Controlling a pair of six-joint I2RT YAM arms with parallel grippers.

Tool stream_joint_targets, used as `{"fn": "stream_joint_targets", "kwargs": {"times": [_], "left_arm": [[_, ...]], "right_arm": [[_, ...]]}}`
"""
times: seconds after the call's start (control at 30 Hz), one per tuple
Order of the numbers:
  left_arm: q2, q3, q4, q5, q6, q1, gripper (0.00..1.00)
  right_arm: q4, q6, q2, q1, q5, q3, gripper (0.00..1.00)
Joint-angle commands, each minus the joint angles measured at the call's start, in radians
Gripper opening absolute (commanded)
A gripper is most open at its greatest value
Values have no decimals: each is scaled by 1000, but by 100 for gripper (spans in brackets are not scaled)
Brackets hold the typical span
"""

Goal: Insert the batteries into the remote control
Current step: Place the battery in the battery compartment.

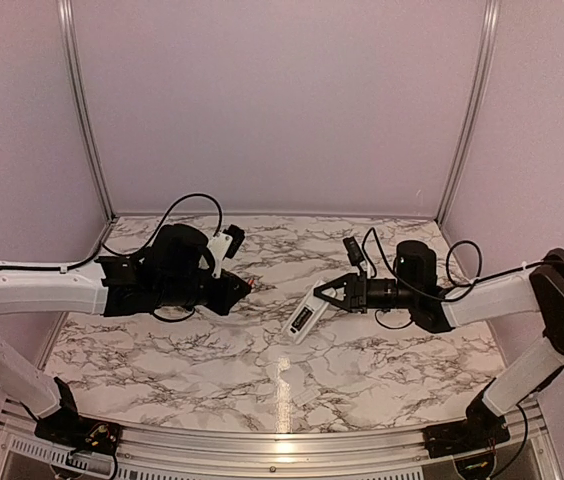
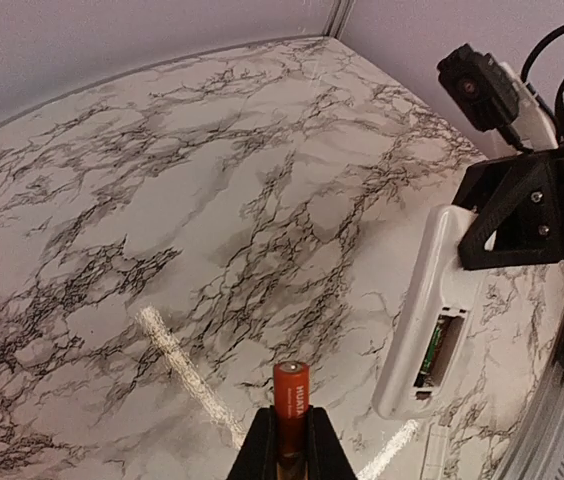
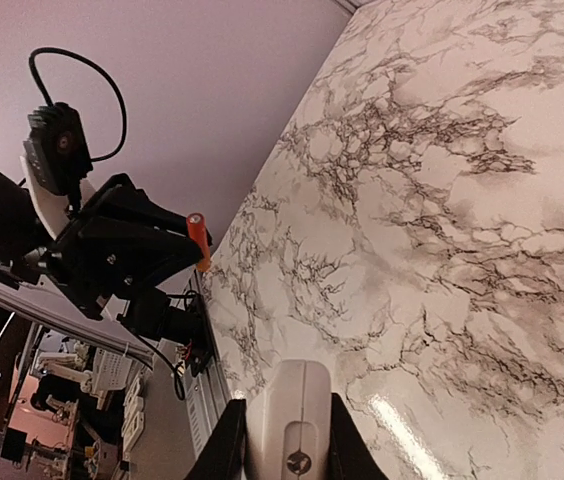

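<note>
**A:** Gripping a slim red battery [image 2: 290,395] in the left gripper [image 2: 290,445], above the marble table [image 2: 162,200]. Clamping the white remote [image 2: 424,310] in the right gripper [image 1: 330,293], tilted, nearby.

**B:** Line up with the open recess [image 2: 440,350] first. Match polarity, seat one end against its contact, then press flat. Go gently: smooth hard cylinder, glossy rounded plastic shell, narrow slot; likely to slip or jam.

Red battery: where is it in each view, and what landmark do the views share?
Top external: red battery at the tip of the left hand, left of centre.
Left wrist: battery bottom centre, clamped in that hand.
Right wrist: battery left of middle, poking from the far hand.
Shared landmark: the remote control in the right hand.
</note>
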Motion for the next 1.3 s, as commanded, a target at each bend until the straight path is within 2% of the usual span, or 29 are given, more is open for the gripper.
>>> {"fn": "stream_joint_targets", "kwargs": {"times": [0.0, 0.4, 0.73, 1.27], "left_arm": [[-29, -26, 224, 77, 1, -26, 0], [76, 27, 279, 53, -5, -127, 0], [109, 31, 290, 12, 22, -155, 0], [139, 62, 263, -7, 45, -185, 0]], "right_arm": [[86, 90, 44, 34, 1, 32, 0], [252, 251, 153, 83, -33, 62, 0], [387, 379, 172, 82, -66, 44, 0], [466, 442, 190, 83, -60, 26, 0]]}}
